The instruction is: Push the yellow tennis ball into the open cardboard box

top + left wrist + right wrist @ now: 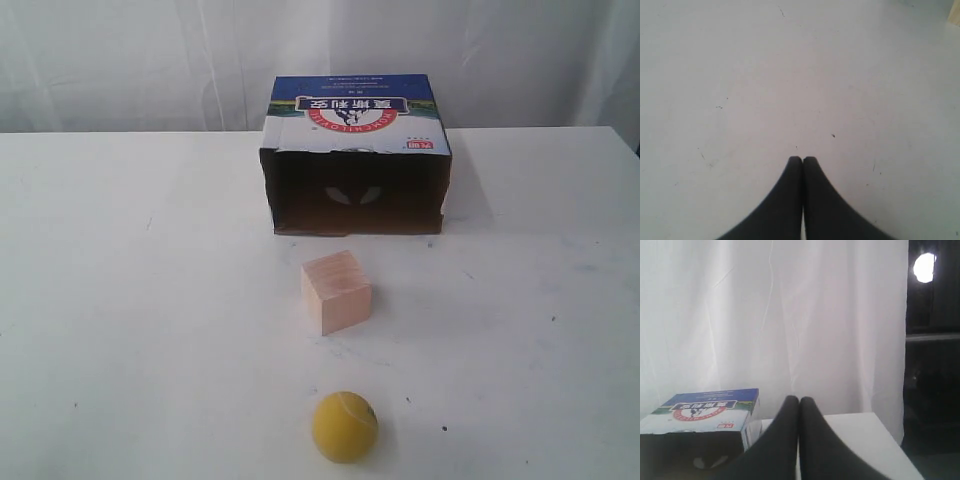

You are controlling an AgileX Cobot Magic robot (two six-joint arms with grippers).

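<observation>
Near the front edge of the table point(120, 300), finds the yellow tennis ball point(345, 427), with the wooden cube point(336, 292) between it and the open cardboard box point(357, 160) by the far edge, mouth facing it. Holds left gripper point(802, 159) and right gripper point(799, 399) closed, empty, likely as blunt pushers.

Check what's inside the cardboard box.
Nothing visible inside the open cardboard box: only dark walls and two oval handle holes in the back wall. The yellow tennis ball and wooden cube sit outside, in front. Deep corners too shadowed to check.
</observation>
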